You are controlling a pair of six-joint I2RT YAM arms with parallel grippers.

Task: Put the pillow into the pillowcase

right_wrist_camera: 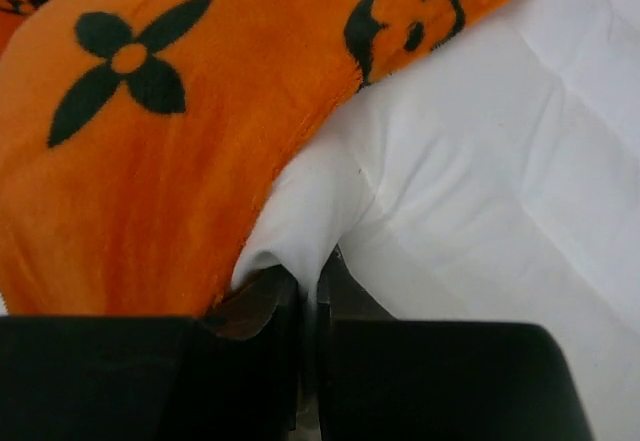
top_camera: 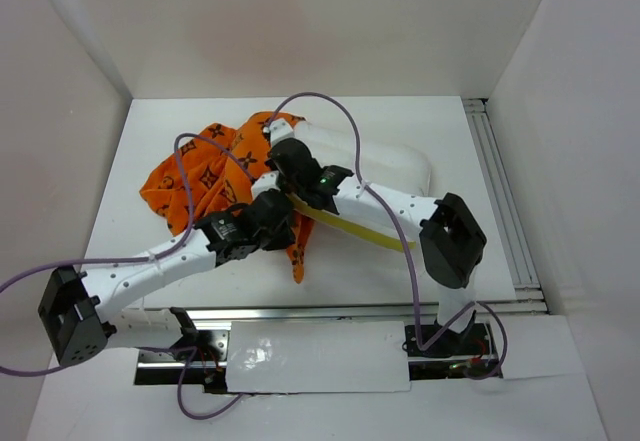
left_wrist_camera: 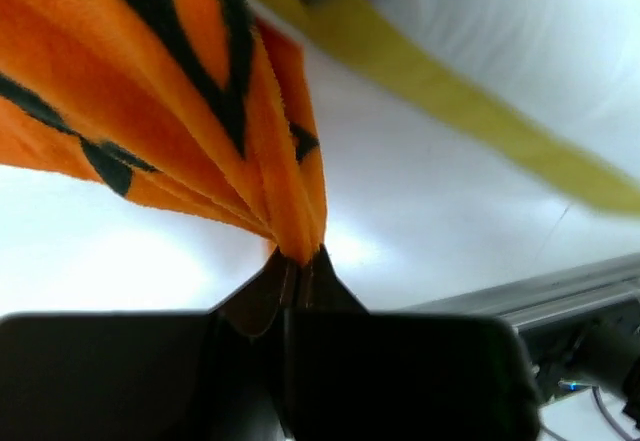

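- My left jaws (left_wrist_camera: 298,266): clamped on pillowcase (top_camera: 205,176) fold.
- My right jaws (right_wrist_camera: 310,281): clamped on pillow (top_camera: 385,176) edge.
- Pillow: long axis left-right on table (top_camera: 330,271); my arms overlie it.

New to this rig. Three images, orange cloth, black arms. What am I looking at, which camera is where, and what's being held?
Two robot arms are bolted at the near edge of a white table, each ending in a two-finger gripper. The wide picture comes from a fixed camera above and behind them; the two close-ups come from cameras on each wrist.

On the table lie an orange pillowcase with dark monogram motifs and a white pillow with a pale yellow seam.

The left gripper is shut on a gathered fold of the pillowcase. The right gripper is shut on a pinch of the pillow, next to the edge of the orange fabric.
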